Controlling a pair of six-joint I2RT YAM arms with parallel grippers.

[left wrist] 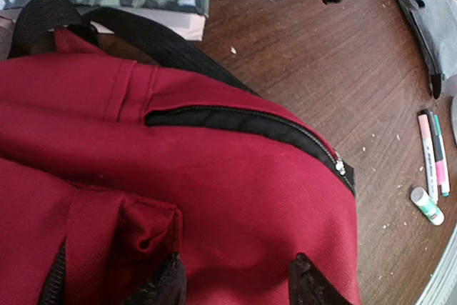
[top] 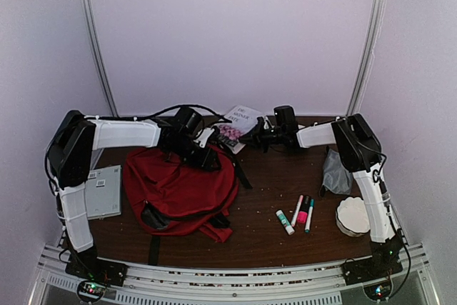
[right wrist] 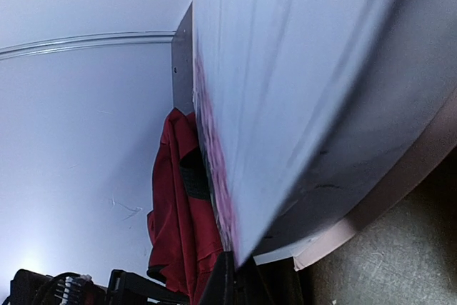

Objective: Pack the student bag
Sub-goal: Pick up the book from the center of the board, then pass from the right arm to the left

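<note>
The student bag (top: 182,191) is a big red backpack lying on the left half of the brown table, its black zip (left wrist: 243,121) closed across the top. My left gripper (top: 207,158) hovers at the bag's far edge. Its jaws stand open, the two black fingertips (left wrist: 307,283) resting on the red fabric (left wrist: 214,176) with a small fold beside the left one. My right gripper (top: 251,136) is shut on the edge of a flower-covered book (top: 241,121) behind the bag. In the right wrist view the book (right wrist: 300,91) fills the frame, pinched at the right gripper (right wrist: 239,266), the bag (right wrist: 175,205) beyond.
A grey pouch (top: 335,171) lies by the right arm. Three markers (top: 303,212) and a glue stick (top: 285,221) lie front right, beside a white round stack (top: 353,216). A grey flat case (top: 103,191) sits left of the bag. White walls stand close behind.
</note>
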